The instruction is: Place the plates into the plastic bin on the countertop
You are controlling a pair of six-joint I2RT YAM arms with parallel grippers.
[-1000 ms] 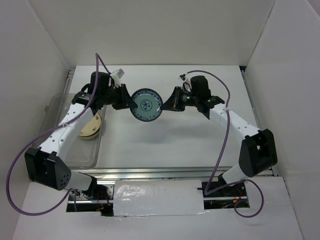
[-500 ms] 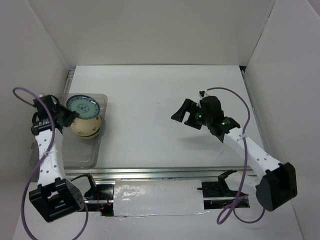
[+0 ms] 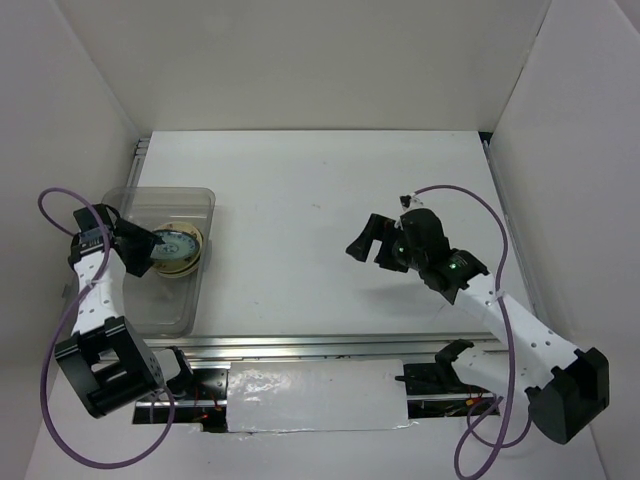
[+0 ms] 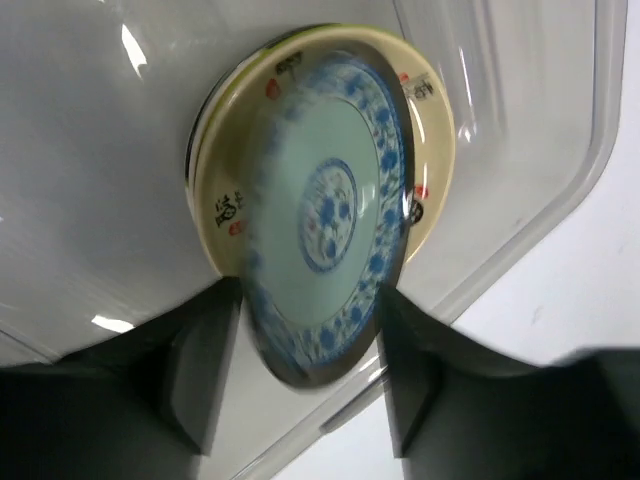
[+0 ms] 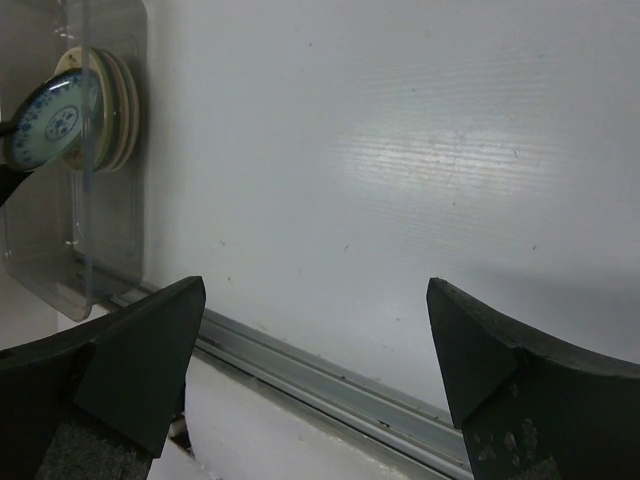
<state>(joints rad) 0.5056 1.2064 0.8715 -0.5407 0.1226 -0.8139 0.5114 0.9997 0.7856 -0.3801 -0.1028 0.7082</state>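
Note:
The clear plastic bin (image 3: 165, 305) stands at the left of the white countertop (image 3: 300, 200). Inside it lies a stack of plates with a cream one (image 3: 187, 259) showing. A teal-blue patterned plate (image 4: 325, 215) leans tilted and blurred against the cream plate (image 4: 425, 110). My left gripper (image 4: 308, 300) reaches into the bin with its fingers on either side of the teal plate's lower rim. A gap shows at the left finger (image 4: 205, 360), so the jaws stand open. My right gripper (image 5: 316, 285) hovers wide open and empty over the bare countertop, right of centre (image 3: 368, 245).
A metal rail (image 5: 330, 375) runs along the countertop's front edge, just below my right gripper. White walls enclose the left, back and right sides. The bin's near half (image 3: 160, 315) holds no plates.
The teal plate went from mid-table, held between both grippers, into the bin with my left arm. My left jaws have parted around it. My right gripper let go, opened and drew back.

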